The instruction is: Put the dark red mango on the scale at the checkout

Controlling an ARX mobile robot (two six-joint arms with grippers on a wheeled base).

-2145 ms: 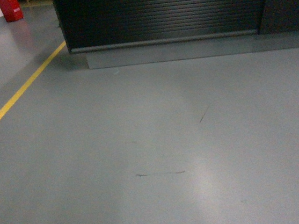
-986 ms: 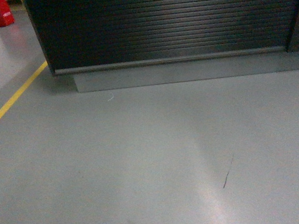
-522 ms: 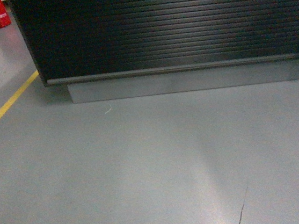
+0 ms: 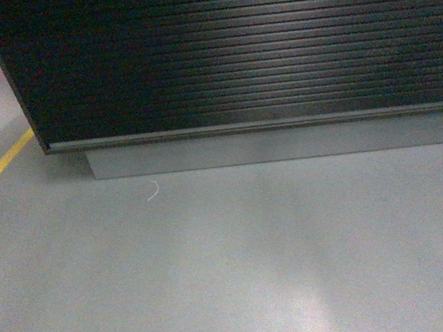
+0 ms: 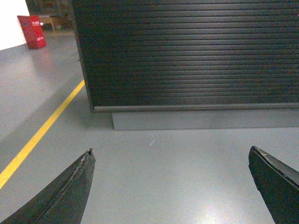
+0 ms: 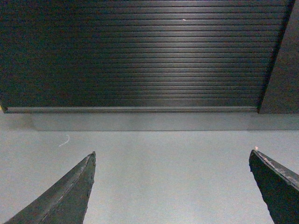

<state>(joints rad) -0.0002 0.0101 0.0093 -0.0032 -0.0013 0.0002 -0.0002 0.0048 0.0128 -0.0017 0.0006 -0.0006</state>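
Checkout counter (image 4: 233, 52): ribbed front fills view. Left pincer (image 5: 170, 186), right pincer (image 6: 172, 186): released, empty. Approach squarely, stop short of base strip (image 4: 283, 144).

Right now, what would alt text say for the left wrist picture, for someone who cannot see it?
A black checkout counter with a ribbed front and grey base strip fills the upper part of the picture, standing on a grey floor. Two dark fingers of the left gripper frame the bottom corners, spread wide and holding nothing. A yellow floor line runs at left, toward a red object.
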